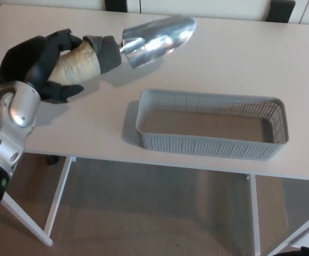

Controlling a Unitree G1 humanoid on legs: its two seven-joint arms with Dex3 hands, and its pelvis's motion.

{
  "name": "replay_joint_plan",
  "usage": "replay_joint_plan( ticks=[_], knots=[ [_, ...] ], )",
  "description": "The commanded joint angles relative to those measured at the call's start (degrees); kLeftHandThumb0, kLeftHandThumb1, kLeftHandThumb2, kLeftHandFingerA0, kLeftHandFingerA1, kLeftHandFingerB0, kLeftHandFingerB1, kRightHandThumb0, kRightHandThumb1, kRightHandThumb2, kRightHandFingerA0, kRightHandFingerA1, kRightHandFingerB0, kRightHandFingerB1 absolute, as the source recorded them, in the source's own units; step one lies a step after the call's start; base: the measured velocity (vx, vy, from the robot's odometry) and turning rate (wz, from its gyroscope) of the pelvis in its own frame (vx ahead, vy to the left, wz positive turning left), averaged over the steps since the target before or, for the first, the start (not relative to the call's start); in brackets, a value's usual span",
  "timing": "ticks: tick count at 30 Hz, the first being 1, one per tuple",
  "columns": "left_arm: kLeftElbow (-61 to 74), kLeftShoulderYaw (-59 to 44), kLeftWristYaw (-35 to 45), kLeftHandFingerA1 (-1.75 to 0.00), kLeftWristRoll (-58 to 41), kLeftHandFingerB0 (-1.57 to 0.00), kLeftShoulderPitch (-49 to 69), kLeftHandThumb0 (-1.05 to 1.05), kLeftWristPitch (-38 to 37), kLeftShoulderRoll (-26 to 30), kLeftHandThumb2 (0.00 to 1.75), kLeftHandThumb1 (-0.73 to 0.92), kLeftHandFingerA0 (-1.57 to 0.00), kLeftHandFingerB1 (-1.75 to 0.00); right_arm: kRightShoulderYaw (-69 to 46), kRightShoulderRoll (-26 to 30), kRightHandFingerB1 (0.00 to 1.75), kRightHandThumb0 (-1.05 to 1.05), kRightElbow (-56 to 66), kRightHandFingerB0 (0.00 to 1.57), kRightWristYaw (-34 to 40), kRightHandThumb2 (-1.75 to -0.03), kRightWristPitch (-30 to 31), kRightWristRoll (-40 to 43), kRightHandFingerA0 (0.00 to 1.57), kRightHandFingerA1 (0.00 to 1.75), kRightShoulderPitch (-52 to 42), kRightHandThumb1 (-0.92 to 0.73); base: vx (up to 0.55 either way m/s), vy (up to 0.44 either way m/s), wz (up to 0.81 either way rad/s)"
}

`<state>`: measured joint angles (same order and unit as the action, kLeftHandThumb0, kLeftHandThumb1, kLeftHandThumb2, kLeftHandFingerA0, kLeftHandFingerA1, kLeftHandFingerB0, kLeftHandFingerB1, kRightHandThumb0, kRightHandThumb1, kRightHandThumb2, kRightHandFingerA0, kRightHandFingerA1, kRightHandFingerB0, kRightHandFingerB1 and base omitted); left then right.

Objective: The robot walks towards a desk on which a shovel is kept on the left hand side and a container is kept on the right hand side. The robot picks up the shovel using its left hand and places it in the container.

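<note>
The left robot hand [39, 64], black with thick fingers, comes in from the left edge of the head view on a silver, jointed forearm [7, 125]. Its fingers [55, 42] are wrapped around the pale beige handle of a hand shovel with a shiny silver metal scoop [119, 45]; the thumb lies under the handle and the other fingers curl over the top. A dark grey collar sits where the handle meets the metal. The shovel is held up off the white tabletop [218, 58], lying nearly level, with its scoop pointing to picture right and slightly away from the robot. The hollow of the scoop faces upward and catches bright reflections. A soft shadow of the shovel falls on the tabletop below and beside it.

The light grey perforated plastic rectangular container [212, 125] stands on the tabletop to the right of the hand, near the front edge, its long side running left to right. Its inside shows only a bare bottom. The tip of the scoop hangs above the tabletop behind the container's left end, apart from its rim.

Below the front edge, white table legs [58, 200] and a grey floor [154, 213] show. Dark chair backs [279, 9] stand behind the far edge. Only a sliver of the right robot hand appears, at the bottom right corner.
</note>
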<state>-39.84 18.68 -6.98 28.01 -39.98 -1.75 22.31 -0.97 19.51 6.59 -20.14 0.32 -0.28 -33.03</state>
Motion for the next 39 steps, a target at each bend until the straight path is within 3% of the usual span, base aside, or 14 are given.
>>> replay_joint_plan(
  ticks=[1,11,20,22,23,25,27,28,29,30,32,37,38,39],
  knots=[
    [3.5,7.7,-5.4,-1.65,10.6,-0.83,0.6,-0.23,-16.8,7.0,0.63,0.69,-0.86,-0.56,0.4,2.0,0.59,-0.4,-1.5,0.49,-0.3,-0.9,-2.0,-2.2,0.69,0.68,-0.3,-0.49,0.0,0.0,0.0],
    [2.7,10.6,-7.4,-1.53,11.2,-0.78,-0.4,-0.39,-15.1,5.9,0.74,0.59,-1.02,-0.62,0.7,1.8,0.59,-0.41,-2.0,0.48,-0.1,-0.9,-2.3,-2.6,0.69,0.68,-0.3,-0.49,0.0,0.0,0.0],
    [4.3,9.4,-13.1,-1.67,11.9,-0.77,0.4,-0.24,-15.1,5.4,0.63,0.72,-0.85,-0.58,0.6,1.5,0.58,-0.42,-2.0,0.48,-0.6,-0.89,-1.6,-1.7,0.67,0.68,-1.3,-0.48,0.0,0.0,0.0],
    [3.8,9.1,-13.7,-1.54,12.0,-0.72,0.1,-0.33,-15.4,5.1,0.71,0.56,-1.05,-0.63,0.6,1.5,0.58,-0.42,-1.8,0.48,-0.6,-0.89,-1.3,-1.8,0.67,0.67,-1.5,-0.49,0.0,0.0,0.0],
    [3.1,9.0,-15.2,-1.69,12.6,-0.82,-0.2,-0.25,-15.2,4.8,0.61,0.69,-0.85,-0.68,0.6,1.5,0.58,-0.43,-2.1,0.48,-0.7,-0.89,-1.6,-1.7,0.67,0.68,-1.5,-0.49,0.0,0.0,0.0],
    [3.2,8.9,-15.5,-1.69,13.2,-0.81,-0.4,-0.24,-14.0,4.6,0.62,0.69,-0.86,-0.6,0.5,1.5,0.58,-0.42,-2.7,0.48,-0.7,-0.9,-2.4,-1.6,0.67,0.68,-1.5,-0.49,0.0,0.0,0.0],
    [2.8,8.4,-16.8,-1.71,13.1,-0.83,-0.4,-0.17,-14.2,4.2,0.61,0.73,-0.84,-0.66,0.6,1.8,0.58,-0.42,-3.0,0.48,-0.6,-0.9,-3.0,-2.1,0.67,0.67,-1.5,-0.49,0.0,0.0,0.0],
    [2.7,8.0,-18.4,-1.75,13.2,-0.63,-0.4,-0.14,-14.0,3.9,0.61,0.77,-0.8,-1.21,0.6,1.7,0.58,-0.43,-3.0,0.48,-0.4,-0.9,-2.9,-2.3,0.67,0.67,-1.6,-0.49,0.0,0.0,0.0],
    [2.9,7.6,-18.9,-1.75,13.3,-0.55,-0.2,-0.13,-13.5,3.6,0.62,0.77,-0.78,-1.42,0.6,1.7,0.58,-0.42,-2.9,0.48,-0.4,-0.9,-3.0,-2.2,0.67,0.67,-1.7,-0.49,0.0,0.0,0.0],
    [2.8,7.2,-19.9,-1.75,13.4,-0.57,-0.2,-0.12,-12.9,3.2,0.61,0.76,-0.78,-1.36,0.5,1.6,0.58,-0.42,-2.6,0.49,-0.3,-0.89,-2.9,-2.2,0.67,0.67,-1.9,-0.49,0.0,0.0,0.0],
    [3.3,5.5,-19.1,-1.68,12.1,-0.73,0.1,-0.19,-11.0,2.0,0.64,0.76,-0.88,-0.52,0.6,1.4,0.58,-0.43,-2.4,0.49,-0.3,-0.89,-2.9,-2.0,0.67,0.67,-1.9,-0.49,0.0,0.0,0.0],
    [3.2,2.5,-21.7,-1.6,12.4,-0.82,0.0,-0.21,-9.3,-0.3,0.61,0.72,-0.93,-0.58,0.9,1.6,0.58,-0.42,-2.7,0.48,-0.2,-0.9,-3.1,-2.5,0.68,0.67,-1.6,-0.49,0.0,0.0,0.0],
    [2.6,2.3,-22.5,-1.67,12.6,-0.79,-0.2,-0.2,-9.6,-0.5,0.63,0.71,-0.88,-0.78,0.8,1.6,0.58,-0.41,-2.5,0.48,-0.3,-0.9,-2.8,-2.4,0.67,0.67,-1.6,-0.49,0.0,0.0,0.0],
    [1.3,1.8,-24.0,-1.39,12.7,-0.74,-0.7,-0.25,-10.4,-0.8,0.89,0.56,-1.16,-0.94,0.8,1.6,0.58,-0.43,-2.2,0.48,-0.5,-0.9,-2.5,-2.2,0.67,0.67,-1.6,-0.49,0.0,0.0,0.0]
  ],
)
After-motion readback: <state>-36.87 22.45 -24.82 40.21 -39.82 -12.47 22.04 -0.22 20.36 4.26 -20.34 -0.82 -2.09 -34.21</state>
